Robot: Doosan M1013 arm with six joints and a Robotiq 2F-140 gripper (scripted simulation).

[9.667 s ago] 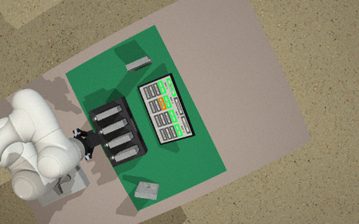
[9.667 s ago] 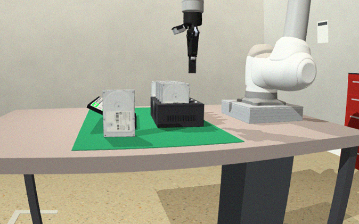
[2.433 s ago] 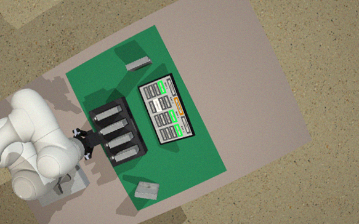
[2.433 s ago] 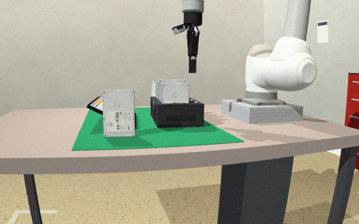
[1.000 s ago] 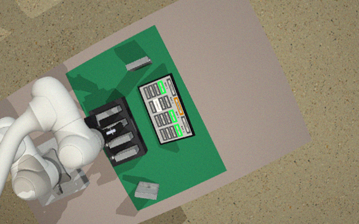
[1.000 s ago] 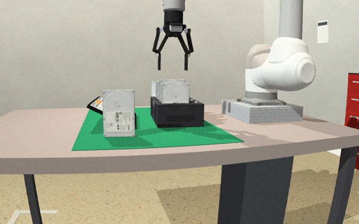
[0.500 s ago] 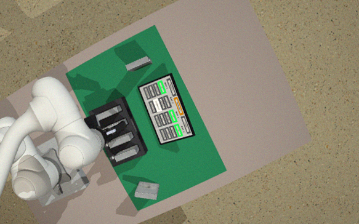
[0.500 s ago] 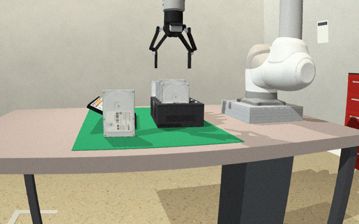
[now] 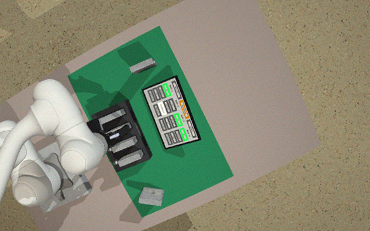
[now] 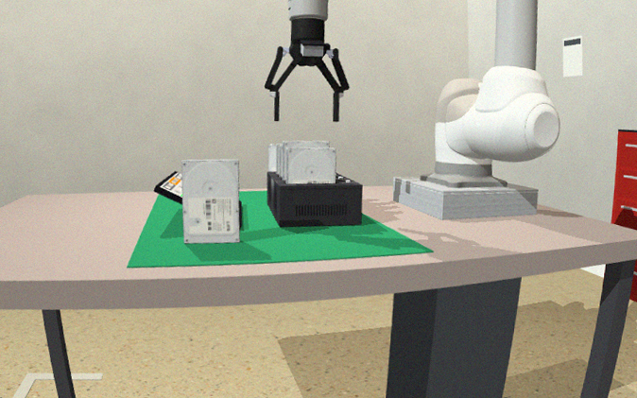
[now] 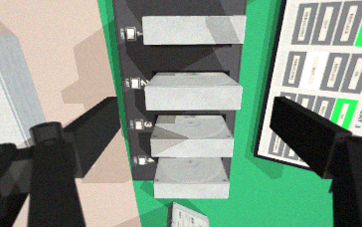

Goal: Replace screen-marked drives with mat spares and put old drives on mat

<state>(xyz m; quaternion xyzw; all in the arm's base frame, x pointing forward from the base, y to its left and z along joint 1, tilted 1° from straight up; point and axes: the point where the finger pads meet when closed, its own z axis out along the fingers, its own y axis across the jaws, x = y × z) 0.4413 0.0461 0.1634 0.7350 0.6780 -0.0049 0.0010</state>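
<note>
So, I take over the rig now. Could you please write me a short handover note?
Gripper: open, holding nothing, above the dock.
Dock: on the mat, a drive in each of four bays.
Loose drives: one stands beyond bay 1, one beyond bay 4; probably both spares.
Screen: row 2 differs, with a white cell; text too small to read.
Done: no swap that I can confirm.
Left, apparently: both swaps, one bay at a time, old drives onto the mat, rebuilds finished.
</note>
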